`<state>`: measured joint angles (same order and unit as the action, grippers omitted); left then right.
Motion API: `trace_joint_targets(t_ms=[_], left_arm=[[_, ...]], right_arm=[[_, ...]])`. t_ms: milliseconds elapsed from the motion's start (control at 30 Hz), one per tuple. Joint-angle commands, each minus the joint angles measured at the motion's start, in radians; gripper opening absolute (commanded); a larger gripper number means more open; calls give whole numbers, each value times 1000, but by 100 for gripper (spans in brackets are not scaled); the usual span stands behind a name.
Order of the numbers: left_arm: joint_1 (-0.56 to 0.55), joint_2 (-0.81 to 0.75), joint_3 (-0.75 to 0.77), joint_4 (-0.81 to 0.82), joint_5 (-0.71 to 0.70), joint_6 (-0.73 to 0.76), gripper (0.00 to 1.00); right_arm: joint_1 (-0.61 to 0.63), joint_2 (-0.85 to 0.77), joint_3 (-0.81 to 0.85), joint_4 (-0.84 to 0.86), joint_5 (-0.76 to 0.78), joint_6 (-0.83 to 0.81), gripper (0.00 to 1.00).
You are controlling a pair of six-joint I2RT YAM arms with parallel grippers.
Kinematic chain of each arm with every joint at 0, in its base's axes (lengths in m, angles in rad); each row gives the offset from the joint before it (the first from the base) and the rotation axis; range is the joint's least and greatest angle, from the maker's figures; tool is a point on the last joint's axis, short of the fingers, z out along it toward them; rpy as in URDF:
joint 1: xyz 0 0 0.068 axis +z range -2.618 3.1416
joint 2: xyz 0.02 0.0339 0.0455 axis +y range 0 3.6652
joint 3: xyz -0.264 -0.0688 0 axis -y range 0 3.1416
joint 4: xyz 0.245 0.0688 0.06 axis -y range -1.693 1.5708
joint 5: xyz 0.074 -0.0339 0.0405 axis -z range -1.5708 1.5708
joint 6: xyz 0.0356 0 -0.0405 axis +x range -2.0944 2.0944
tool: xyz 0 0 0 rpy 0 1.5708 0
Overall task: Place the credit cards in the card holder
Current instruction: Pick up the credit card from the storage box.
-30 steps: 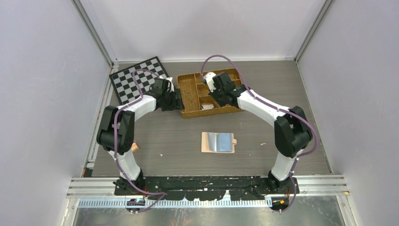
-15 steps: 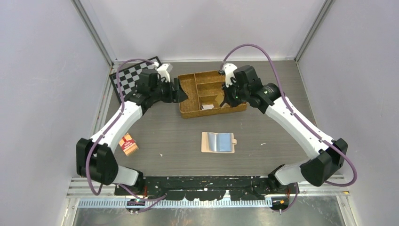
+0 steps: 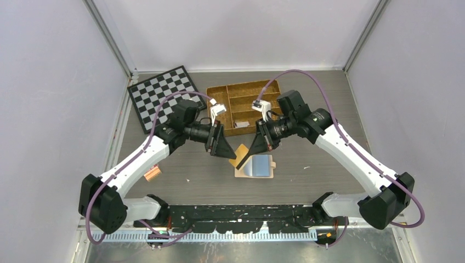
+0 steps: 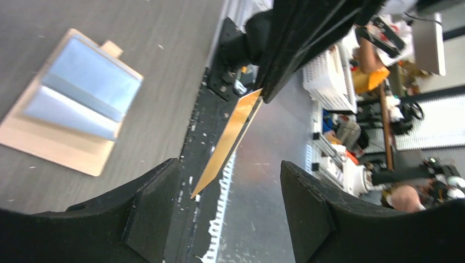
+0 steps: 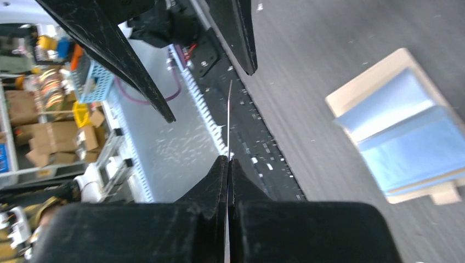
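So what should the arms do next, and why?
Probably the left gripper should ease forward and close on the free end of the card: the right gripper pinches its other end, the left's jaws stand open facing it, above the open holder.

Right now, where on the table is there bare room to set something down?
Bare table right of the tray, and the strip between the packet and the wallet. Crowded over the wallet's far edge, where the left gripper and the right gripper, holding the orange card, face each other.
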<state>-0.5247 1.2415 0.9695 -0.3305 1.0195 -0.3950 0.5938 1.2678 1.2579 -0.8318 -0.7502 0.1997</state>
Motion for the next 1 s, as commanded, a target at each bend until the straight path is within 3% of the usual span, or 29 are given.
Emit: trace_joint_targets(t_ms=[0,133,300,467,533,600,700,800,867,967], left_arm=[[-7,-37,-10,39,188,-23,70],[-19,-27,-3,-27,220,34,64],[-40,-3,17,-112,221,103,44],[-78,12,6,-97,239,88,32],[-106,19,0,-89,250,83,21],[-123,16,-8,-79,246,79,4],[-123,0,-27,-38,214,48,0],[-124,-23,-48,-6,84,9,0],[-123,-36,-79,54,-15,-52,0],[-123,-56,-151,199,-143,-181,0]], right_arm=[[0,-24,-9,20,-190,47,1],[0,-13,4,4,-218,35,1],[4,19,31,-44,-234,-2,1],[9,44,50,-89,-237,-35,1],[8,44,50,-87,-238,-37,1],[8,39,47,-87,-222,-39,1],[9,26,37,-86,-158,-36,5],[6,-3,16,-76,5,-9,22],[-6,-39,-22,-32,109,33,40],[-47,-115,-104,60,247,149,50]])
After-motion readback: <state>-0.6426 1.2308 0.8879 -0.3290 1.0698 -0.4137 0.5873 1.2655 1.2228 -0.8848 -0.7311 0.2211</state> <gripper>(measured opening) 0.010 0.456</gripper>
